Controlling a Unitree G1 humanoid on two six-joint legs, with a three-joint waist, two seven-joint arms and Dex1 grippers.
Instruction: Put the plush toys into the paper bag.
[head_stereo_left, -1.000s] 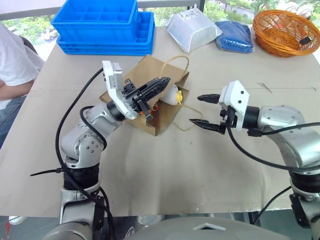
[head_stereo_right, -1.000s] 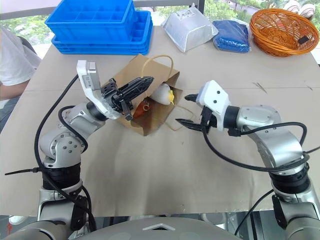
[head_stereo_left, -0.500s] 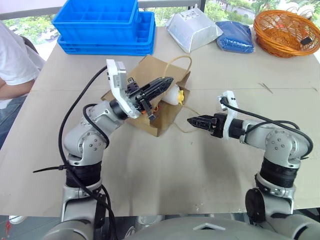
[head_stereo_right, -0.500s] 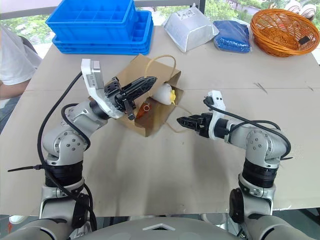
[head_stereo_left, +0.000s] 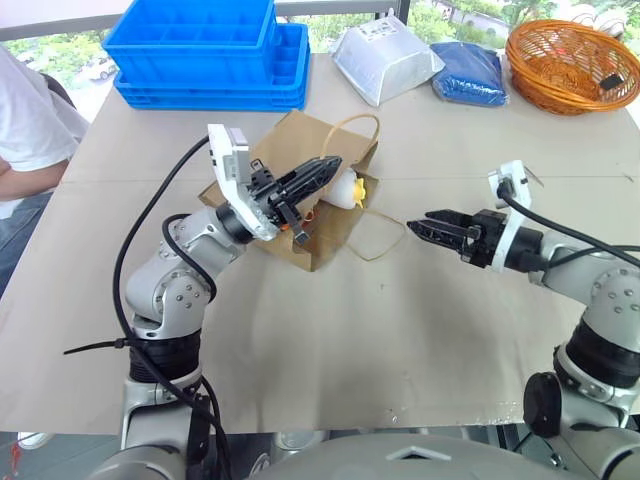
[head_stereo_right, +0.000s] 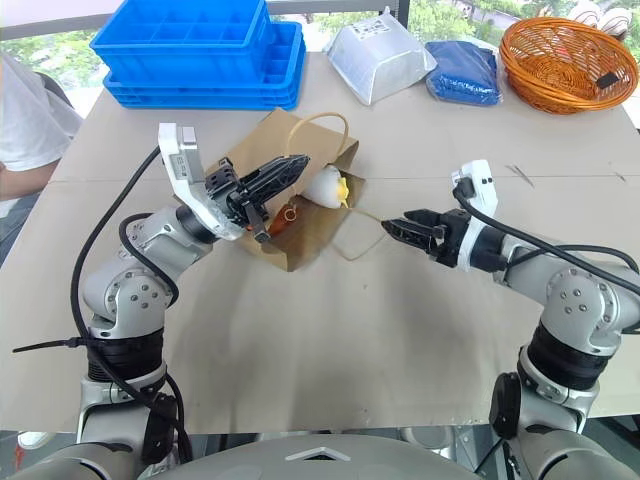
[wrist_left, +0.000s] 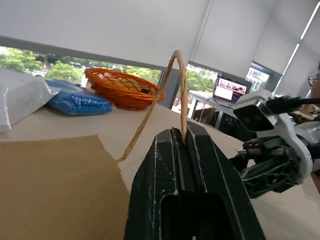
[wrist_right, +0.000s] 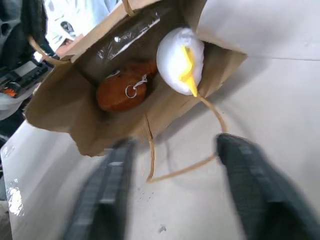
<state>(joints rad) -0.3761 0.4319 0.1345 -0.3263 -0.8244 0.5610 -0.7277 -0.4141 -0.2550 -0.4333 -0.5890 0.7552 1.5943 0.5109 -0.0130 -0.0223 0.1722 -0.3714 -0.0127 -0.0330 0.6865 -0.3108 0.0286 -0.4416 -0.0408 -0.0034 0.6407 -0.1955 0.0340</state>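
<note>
Bare table (head_stereo_left: 330, 330) lies between the right gripper (head_stereo_left: 428, 226) and the paper bag (head_stereo_left: 300, 150). The bag's mouth is part-blocked by the white toy (wrist_right: 181, 60), a loose handle (head_stereo_left: 385, 235) and the left gripper (head_stereo_left: 325, 167).

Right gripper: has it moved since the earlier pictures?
Yes. The right gripper has drawn back rightward from the paper bag, toward the table's right side.

Brown paper bag (head_stereo_left: 300, 150); white toy (wrist_right: 180, 60)

A paper-covered worktop (head_stereo_left: 330, 340) fills the frame. Windows (wrist_left: 45, 62) with white blinds (wrist_left: 110, 25) show green trees, upper left.
</note>
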